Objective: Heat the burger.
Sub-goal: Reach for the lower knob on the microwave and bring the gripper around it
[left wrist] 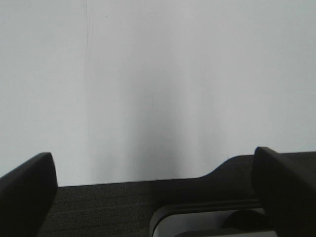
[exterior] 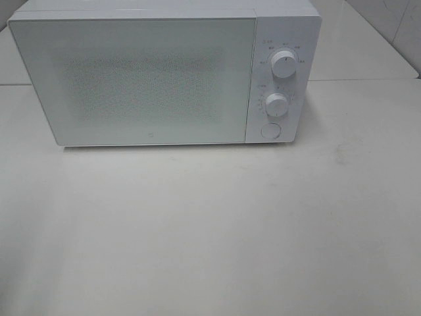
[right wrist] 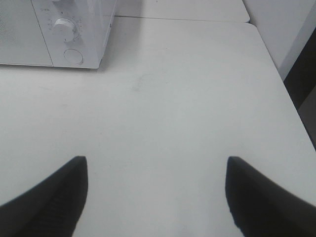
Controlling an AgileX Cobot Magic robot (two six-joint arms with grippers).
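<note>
Table point(exterior: 210, 230): I am seeing a white top and it is carrying only one thing in the high view.
Microwave point(exterior: 164, 74): it is standing at the far side of the table, long side running across, front facing toward my arms.
Door point(exterior: 99, 112): it is sitting closed and its frosted panel is hiding the inside from me.
Burger: it is not showing in any of the three views, so I am not able to say if it is behind the door or off the table somewhere.
Controls: the upper knob point(exterior: 283, 66), lower knob point(exterior: 277, 104) and round button point(exterior: 270, 130) are lining up on the right end of the front, the side where my right arm is working.
Right gripper point(right wrist: 155, 163): the jaws are standing wide with nothing between them, above bare table, and the control end of the microwave is lying ahead of it.
Left gripper point(left wrist: 153, 155): it is also spread wide and empty, and it is looking at a plain white surface and a dark grey structure below it.
Deciding relation: I am judging the right arm to be the nearer one to the controls and that edge of the door.
</note>
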